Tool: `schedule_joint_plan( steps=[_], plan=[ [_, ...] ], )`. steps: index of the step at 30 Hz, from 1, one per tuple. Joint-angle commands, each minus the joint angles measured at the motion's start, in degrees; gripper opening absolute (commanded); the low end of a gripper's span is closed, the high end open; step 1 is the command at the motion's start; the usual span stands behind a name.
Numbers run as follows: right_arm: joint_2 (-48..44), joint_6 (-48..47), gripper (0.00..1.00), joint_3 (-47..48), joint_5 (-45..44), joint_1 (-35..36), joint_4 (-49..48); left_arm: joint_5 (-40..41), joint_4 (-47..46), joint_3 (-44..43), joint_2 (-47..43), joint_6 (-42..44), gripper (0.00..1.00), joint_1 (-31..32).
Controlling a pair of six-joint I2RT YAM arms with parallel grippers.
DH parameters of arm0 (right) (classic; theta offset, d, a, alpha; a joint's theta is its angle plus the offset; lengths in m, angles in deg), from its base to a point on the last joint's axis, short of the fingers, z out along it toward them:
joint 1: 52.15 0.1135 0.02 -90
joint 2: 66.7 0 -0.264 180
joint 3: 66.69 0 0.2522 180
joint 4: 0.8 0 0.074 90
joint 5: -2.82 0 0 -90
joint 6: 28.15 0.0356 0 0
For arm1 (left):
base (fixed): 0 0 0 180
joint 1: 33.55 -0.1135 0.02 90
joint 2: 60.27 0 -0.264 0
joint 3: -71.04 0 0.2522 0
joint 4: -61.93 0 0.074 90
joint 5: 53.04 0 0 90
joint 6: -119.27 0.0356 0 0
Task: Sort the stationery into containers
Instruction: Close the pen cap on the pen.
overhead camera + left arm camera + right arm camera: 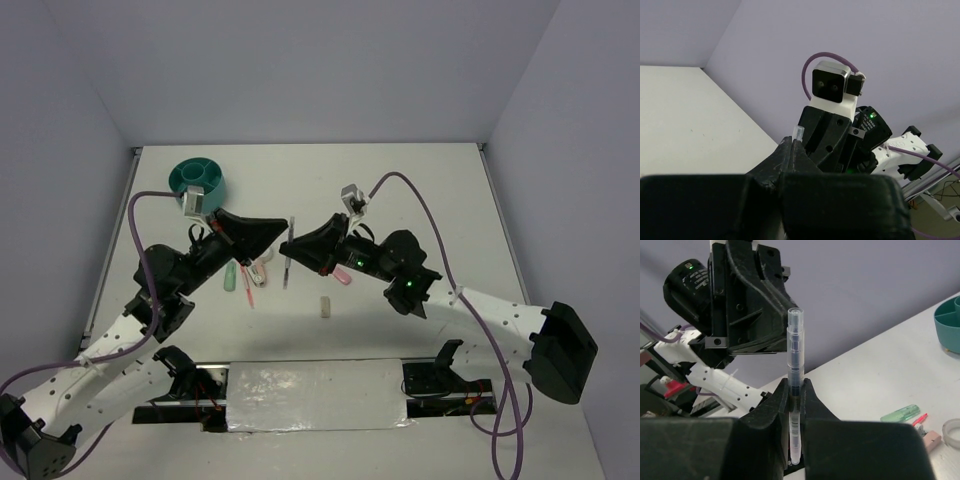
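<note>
My right gripper [297, 245] [795, 382] is shut on a dark pen with a clear barrel [287, 264] [795, 350] and holds it upright above the table. My left gripper [283, 228] [791, 142] faces it with jaws shut. The pen's clear end [798, 131] shows just past its tips; I cannot tell whether they touch. The teal cup [198, 179] [947, 325] stands at the far left. Below the grippers lie a pale green piece [230, 277] [900, 413], a pink pen [246, 287], a clear ring [258, 268] [952, 432], a pink piece [342, 277] and a tan block [325, 306].
A shiny white sheet [315, 393] covers the near table edge between the arm bases. Purple cables loop over both arms. Walls close in the table on the left, back and right.
</note>
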Motion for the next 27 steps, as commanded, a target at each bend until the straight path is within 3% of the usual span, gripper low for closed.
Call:
schedule_joint_plan(
  steps=[1, 10, 13, 18, 19, 20, 23, 27],
  plan=[
    [-1.9, -1.9, 0.00, 1.8, 1.2, 0.7, -2.5, 0.4, -1.4, -0.6, -0.9, 0.7, 0.00, -0.1],
    [-3.1, -6.8, 0.00, 5.5, 0.5, 0.4, 9.5, 1.8, 3.4, 0.7, -4.6, 2.8, 0.00, -0.1],
    [-2.3, -7.9, 0.00, 6.6, 2.0, 0.6, 12.8, 2.5, 7.4, -2.6, -4.9, 5.7, 0.12, -0.1],
    [-2.6, -8.6, 0.00, 7.2, 2.4, 0.6, 16.4, 0.5, 11.0, -7.6, -3.6, 10.5, 0.51, -0.1],
    [-2.5, -8.8, 0.00, 7.4, 2.8, 0.7, 17.7, 0.3, 11.7, -9.0, -2.5, 11.0, 0.65, -0.1],
    [-2.4, -9.1, 0.00, 7.8, 3.2, 0.8, 18.3, 0.2, 12.5, -9.8, -1.6, 11.5, 0.70, -0.1],
    [-2.1, -9.8, 0.00, 9.2, 3.6, 1.3, 20.8, -2.0, 14.6, -12.8, 2.2, 13.3, 0.72, -0.1],
    [-2.4, -10.2, 0.00, 9.6, 3.2, 1.4, 21.8, -2.5, 16.8, -14.4, 5.7, 14.3, 0.66, -0.1]
  ],
)
